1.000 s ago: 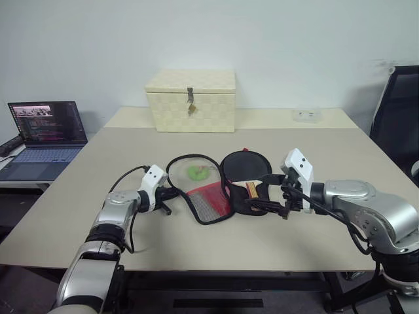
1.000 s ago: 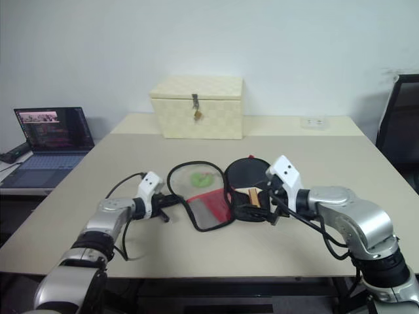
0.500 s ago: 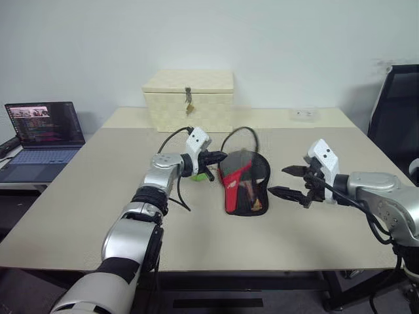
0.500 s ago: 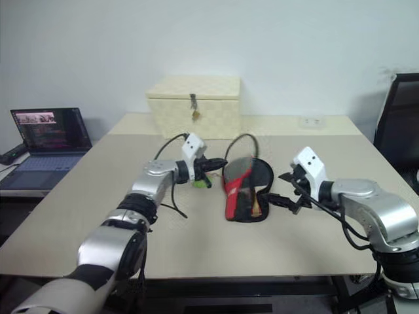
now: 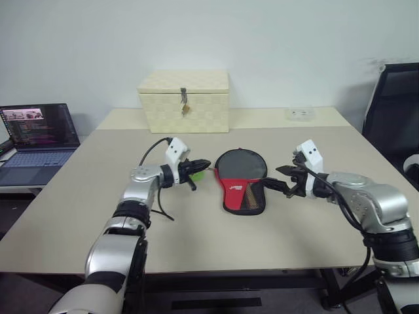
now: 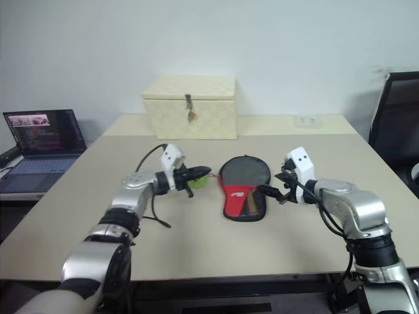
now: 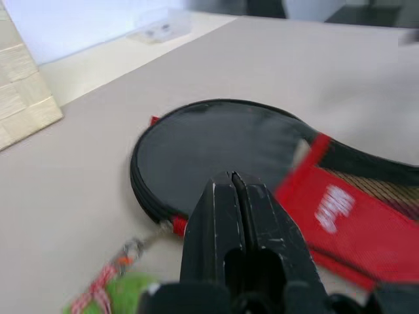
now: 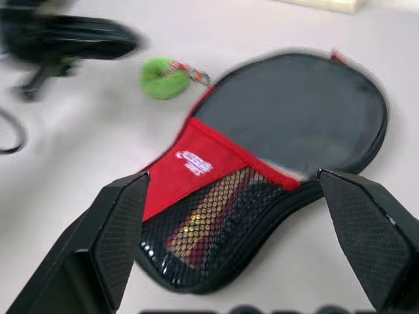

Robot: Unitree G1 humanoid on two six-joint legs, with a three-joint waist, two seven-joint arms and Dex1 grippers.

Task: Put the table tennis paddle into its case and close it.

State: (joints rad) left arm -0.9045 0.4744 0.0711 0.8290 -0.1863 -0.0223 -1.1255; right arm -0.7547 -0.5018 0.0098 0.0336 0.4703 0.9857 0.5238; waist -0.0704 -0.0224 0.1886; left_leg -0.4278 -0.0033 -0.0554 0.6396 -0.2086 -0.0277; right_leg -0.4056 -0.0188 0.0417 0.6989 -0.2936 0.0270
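Note:
The case (image 5: pixel 241 183) lies flat mid-table with its black cover, red panel and mesh pocket folded over on top. Of the table tennis paddle, a light striped handle (image 8: pixel 195 230) shows through the mesh; its blade is hidden inside. My left gripper (image 5: pixel 205 164) is shut with nothing between its fingers. It hovers just left of the case's round end, beside a green pompom (image 6: pixel 200 181) on the zip pull. My right gripper (image 5: pixel 273 178) stands open at the right side of the case, its fingers (image 8: pixel 118 229) spread to either side of the handle end without touching it.
A cream woven box (image 5: pixel 183 101) with a metal latch stands at the back of the table (image 5: pixel 196 242). A laptop (image 5: pixel 36 134) sits on a side desk at the left. A black chair (image 5: pixel 393 104) is at the right, and a small clear object (image 5: pixel 301 113) lies at the back right.
The case's cover, spread open to the left a second ago, was swung over the paddle by my left gripper and now lies flat on it. My right gripper left the paddle's handle.

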